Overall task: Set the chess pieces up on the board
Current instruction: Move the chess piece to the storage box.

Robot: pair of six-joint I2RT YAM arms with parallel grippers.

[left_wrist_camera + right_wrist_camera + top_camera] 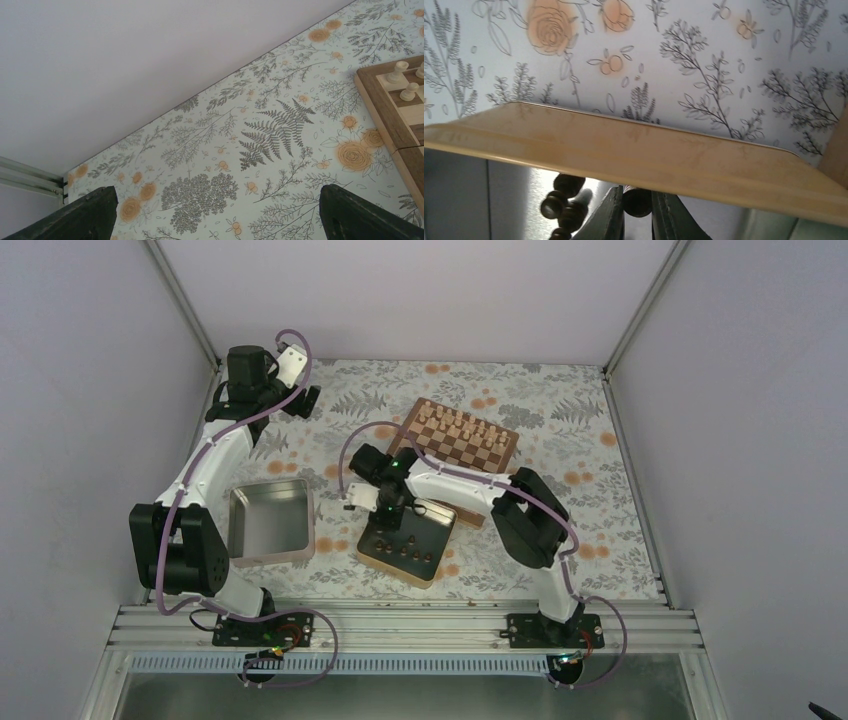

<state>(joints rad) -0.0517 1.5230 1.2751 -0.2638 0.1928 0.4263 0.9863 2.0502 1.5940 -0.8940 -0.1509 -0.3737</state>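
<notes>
The chessboard (505,445) lies at the back centre, with pale tan chessmen on its far rows; its corner shows in the left wrist view (385,120). Several dark brown chess pieces (408,545) lie in a gold-rimmed tin (432,570) at the front centre. My right gripper (388,508) reaches into the tin's far side. In the right wrist view it (638,202) is shut on a dark brown piece (637,200), with other dark pieces (561,202) lying to the left below the tin's rim (634,155). My left gripper (300,398) hovers at the back left, open and empty, its fingertips (95,210) wide apart.
An empty silver tin (270,520) stands at the front left beside the left arm. The right arm's forearm (525,510) hangs over the board's near edge. Grey walls close in the floral mat on three sides.
</notes>
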